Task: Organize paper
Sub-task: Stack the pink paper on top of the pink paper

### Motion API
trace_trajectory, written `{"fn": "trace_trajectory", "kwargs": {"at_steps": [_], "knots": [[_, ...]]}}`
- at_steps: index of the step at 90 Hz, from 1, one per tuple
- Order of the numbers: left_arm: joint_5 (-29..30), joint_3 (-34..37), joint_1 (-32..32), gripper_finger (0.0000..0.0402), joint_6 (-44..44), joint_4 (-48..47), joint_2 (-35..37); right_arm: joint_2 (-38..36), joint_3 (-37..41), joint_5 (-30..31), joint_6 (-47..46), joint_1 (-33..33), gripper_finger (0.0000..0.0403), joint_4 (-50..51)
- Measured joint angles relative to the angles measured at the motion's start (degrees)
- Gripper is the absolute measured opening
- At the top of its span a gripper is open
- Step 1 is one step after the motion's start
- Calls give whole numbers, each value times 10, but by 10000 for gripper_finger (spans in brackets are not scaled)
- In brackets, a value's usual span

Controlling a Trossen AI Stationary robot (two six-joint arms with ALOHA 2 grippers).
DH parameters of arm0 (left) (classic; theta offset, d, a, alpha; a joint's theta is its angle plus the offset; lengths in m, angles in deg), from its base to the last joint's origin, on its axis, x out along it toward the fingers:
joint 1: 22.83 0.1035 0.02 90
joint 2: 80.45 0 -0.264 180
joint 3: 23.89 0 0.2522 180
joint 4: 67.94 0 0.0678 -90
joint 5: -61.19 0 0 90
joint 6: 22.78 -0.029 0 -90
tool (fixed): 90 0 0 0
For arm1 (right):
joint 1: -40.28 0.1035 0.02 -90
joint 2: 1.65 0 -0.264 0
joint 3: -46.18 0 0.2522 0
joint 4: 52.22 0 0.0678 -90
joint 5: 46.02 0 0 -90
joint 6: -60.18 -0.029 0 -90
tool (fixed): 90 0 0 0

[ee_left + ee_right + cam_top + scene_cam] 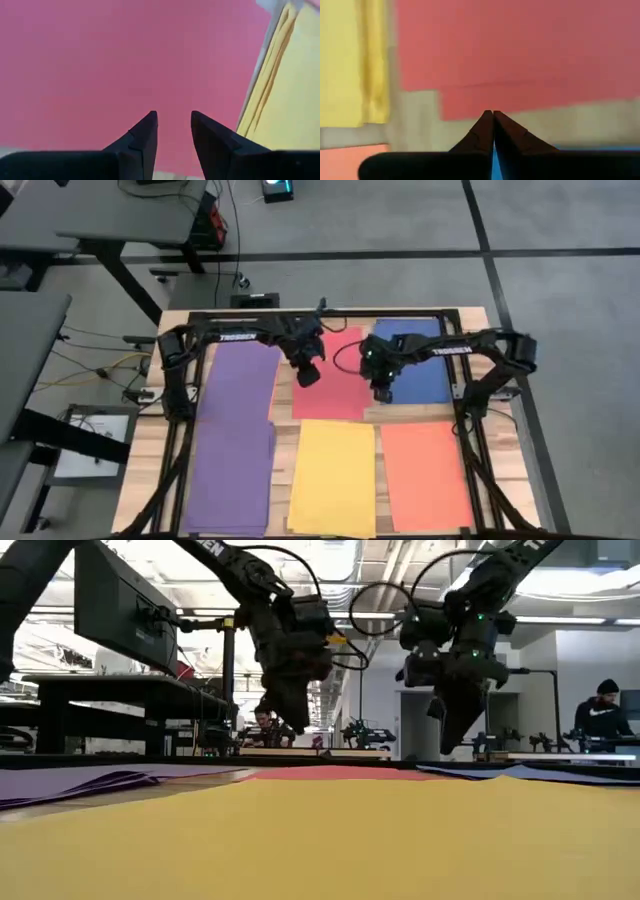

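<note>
Above the red stack: both tools hang clear of the paper, neither touching a sheet.
Left tool (pixel 173 131): fingers a narrow gap apart, nothing between them, aimed down at the red sheets (pixel 331 375) beside the purple pile's edge.
Right tool (pixel 493 131): fingers pressed tip to tip, holding nothing, over the strip between the red and blue sheets (pixel 420 365).
Why so placed: judging by the tips, both arms are poised at the red pile's two long sides, probably to square it up.
Red pile: not flush; the right wrist view shows one sheet's edge stepped past another.
Purple sheets (pixel 235 440): two overlapping stacks on the left, edges splayed, the least tidy.
Yellow sheets (pixel 333 477): front middle, several thin edges fanned along one side.
Orange sheets (pixel 425 475): front right, lying flat.
Material: thin matte rectangles, limp, easily slid or creased.
Worktop (pixel 140 470): pale wood planks, bare between piles.
</note>
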Motion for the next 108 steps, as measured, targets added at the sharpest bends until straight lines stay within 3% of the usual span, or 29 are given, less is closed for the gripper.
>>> {"fn": "trace_trajectory", "kwargs": {"at_steps": [12, 26, 38, 65, 83, 108], "knots": [[59, -43, 27, 100, 29, 11, 2, 0, 0, 1, -71, 21, 0, -17], [108, -58, 84, 100, 92, 84, 2, 0, 0, 1, -235, 41, 0, -52], [106, -41, 129, 100, 173, 168, -13, 0, 0, 1, -410, 65, 0, -97], [59, -64, 165, 100, 189, 164, -126, 30, 0, -2, -690, 126, 0, -179], [73, -93, 170, 100, 163, 161, -142, 33, 0, 7, -768, 156, 0, -192], [84, -98, 169, 99, 161, 147, -163, 33, 0, 13, -785, 147, 0, -213]]}}
